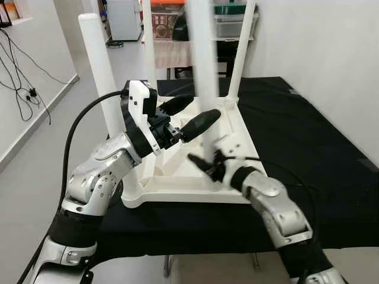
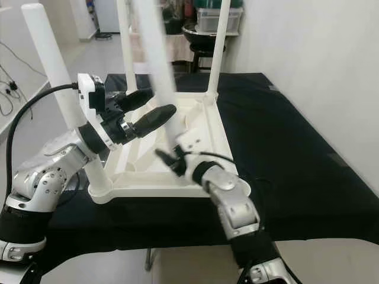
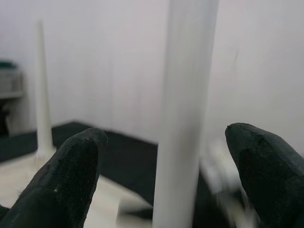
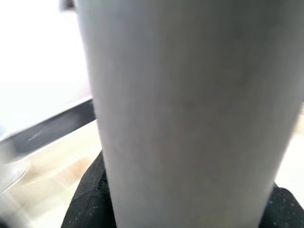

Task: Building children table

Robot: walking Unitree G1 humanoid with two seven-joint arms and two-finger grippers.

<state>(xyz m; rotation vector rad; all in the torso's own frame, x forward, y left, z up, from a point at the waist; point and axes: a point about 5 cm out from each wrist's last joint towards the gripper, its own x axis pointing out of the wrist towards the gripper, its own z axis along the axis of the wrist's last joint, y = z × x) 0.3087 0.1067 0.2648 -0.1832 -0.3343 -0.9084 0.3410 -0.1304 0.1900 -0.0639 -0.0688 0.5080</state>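
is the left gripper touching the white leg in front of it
Apart. In the left wrist view the leg stands between the left gripper's spread fingers with gaps on both sides.

Two silver jointed arms with black sleeves at the lower segments. Left gripper (image 1: pixel 190 116): two long, rounded, matte black fingers (image 3: pixel 66 185), white angular camera bracket (image 1: pixel 141 109) behind them, thick black cable (image 1: pixel 80 127) looping from bracket. Right gripper (image 1: pixel 201 163): black fingers, white wrist housing, thin black cable.
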